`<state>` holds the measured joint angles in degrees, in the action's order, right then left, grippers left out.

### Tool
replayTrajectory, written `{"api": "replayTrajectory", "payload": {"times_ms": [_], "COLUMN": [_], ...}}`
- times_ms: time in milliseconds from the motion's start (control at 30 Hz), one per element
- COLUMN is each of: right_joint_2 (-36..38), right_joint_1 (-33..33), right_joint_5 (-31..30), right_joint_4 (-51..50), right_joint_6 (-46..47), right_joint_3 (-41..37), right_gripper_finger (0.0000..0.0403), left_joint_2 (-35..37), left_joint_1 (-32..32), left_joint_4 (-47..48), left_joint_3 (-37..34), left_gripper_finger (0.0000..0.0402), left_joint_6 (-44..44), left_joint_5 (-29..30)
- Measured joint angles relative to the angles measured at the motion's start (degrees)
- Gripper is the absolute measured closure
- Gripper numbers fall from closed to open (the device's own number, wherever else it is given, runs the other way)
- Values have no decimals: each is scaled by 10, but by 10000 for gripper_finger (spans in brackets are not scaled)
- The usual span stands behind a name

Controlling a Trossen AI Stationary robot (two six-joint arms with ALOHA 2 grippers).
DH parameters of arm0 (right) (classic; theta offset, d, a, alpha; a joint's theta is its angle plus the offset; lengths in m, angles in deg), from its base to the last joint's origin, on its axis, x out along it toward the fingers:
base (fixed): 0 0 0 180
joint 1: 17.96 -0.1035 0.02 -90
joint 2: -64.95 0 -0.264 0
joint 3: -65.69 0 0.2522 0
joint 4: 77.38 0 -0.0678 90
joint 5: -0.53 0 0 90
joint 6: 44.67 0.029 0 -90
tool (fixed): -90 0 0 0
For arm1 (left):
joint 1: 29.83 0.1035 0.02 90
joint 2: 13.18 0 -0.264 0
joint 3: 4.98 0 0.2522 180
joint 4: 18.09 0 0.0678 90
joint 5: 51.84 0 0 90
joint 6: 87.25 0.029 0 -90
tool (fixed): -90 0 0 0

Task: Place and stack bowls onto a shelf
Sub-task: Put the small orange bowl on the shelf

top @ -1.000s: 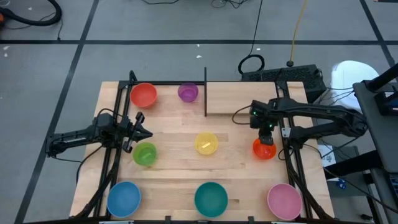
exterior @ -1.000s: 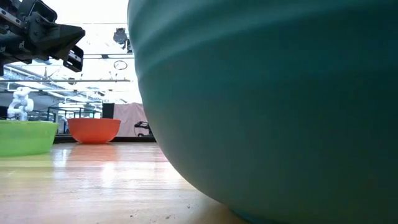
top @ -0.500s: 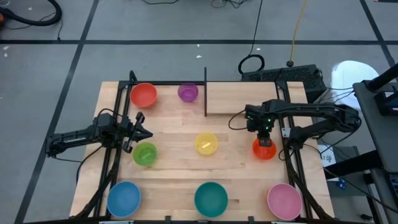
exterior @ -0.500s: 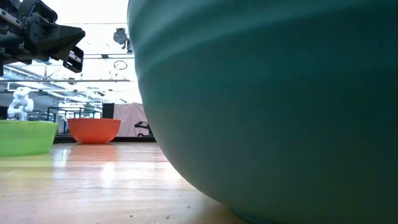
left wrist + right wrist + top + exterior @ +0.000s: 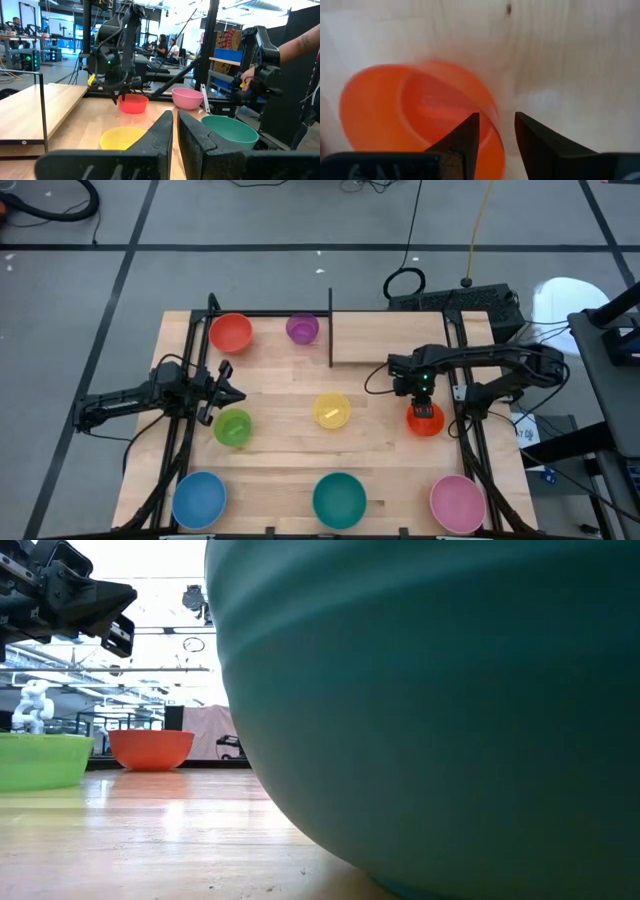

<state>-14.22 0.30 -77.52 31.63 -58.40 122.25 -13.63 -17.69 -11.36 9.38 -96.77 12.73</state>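
Observation:
Several bowls stand on their bases on the tabletop. The orange bowl sits near the right edge. My right gripper hovers just above it, open, pointing down. In the right wrist view one finger stands over the orange bowl's hollow and the other outside its rim. My left gripper, shut and holding nothing, hangs above the green bowl. The yellow bowl sits mid-table. The shelf, with its black post, stands at the far side.
The red-orange bowl and purple bowl stand at the far left. The blue, teal and pink bowls line the near edge. The teal bowl fills the low view. A person's arm shows beyond the table.
My right gripper has come down a little toward the orange bowl, which stays in place. The left arm has kept still.

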Motion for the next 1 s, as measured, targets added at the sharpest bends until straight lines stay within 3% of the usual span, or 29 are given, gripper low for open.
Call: {"api": "replayTrajectory", "payload": {"times_ms": [133,367,633,800,1000], "right_joint_2": [-1,0,-1,-1,0], "right_joint_1": [0,0,0,0,21], "right_joint_5": [3,1,-38,-73,-159], "right_joint_4": [2,2,-15,-62,-94], "right_joint_6": [-2,1,12,12,30], "right_joint_3": [2,2,22,97,210], "right_gripper_finger": [302,395,402,402,402], "left_joint_2": [0,0,0,0,0], "left_joint_1": [0,0,0,0,0], "left_joint_4": [0,0,0,0,0], "left_joint_3": [0,0,0,0,0], "left_gripper_finger": [371,371,371,371,371], "left_joint_6": [1,3,4,6,8], "left_joint_5": [0,0,0,0,0]}}
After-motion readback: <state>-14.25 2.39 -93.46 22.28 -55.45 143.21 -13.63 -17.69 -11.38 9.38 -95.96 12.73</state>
